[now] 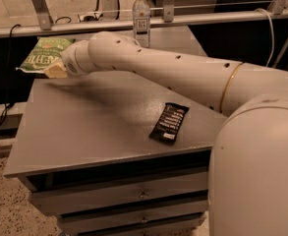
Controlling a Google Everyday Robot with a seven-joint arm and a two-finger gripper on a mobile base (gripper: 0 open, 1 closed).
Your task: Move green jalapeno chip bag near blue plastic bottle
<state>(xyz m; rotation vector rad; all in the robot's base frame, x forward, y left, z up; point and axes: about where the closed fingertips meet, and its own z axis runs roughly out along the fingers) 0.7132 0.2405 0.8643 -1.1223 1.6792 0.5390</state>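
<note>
The green jalapeno chip bag (41, 57) with white lettering lies at the far left corner of the grey table (99, 127), overhanging its left edge. My gripper (56, 71) is at the bag's near right corner, touching it, at the end of my white arm (148, 65), which reaches across the table from the right. The blue plastic bottle (141, 17), clear with a white cap and a dark label, stands upright at the table's back edge, well to the right of the bag and just behind my arm.
A flat black bar wrapper (169, 123) lies near the table's front right. A metal rail (207, 17) runs behind the table. Drawers (133, 195) sit under the tabletop. My body fills the lower right.
</note>
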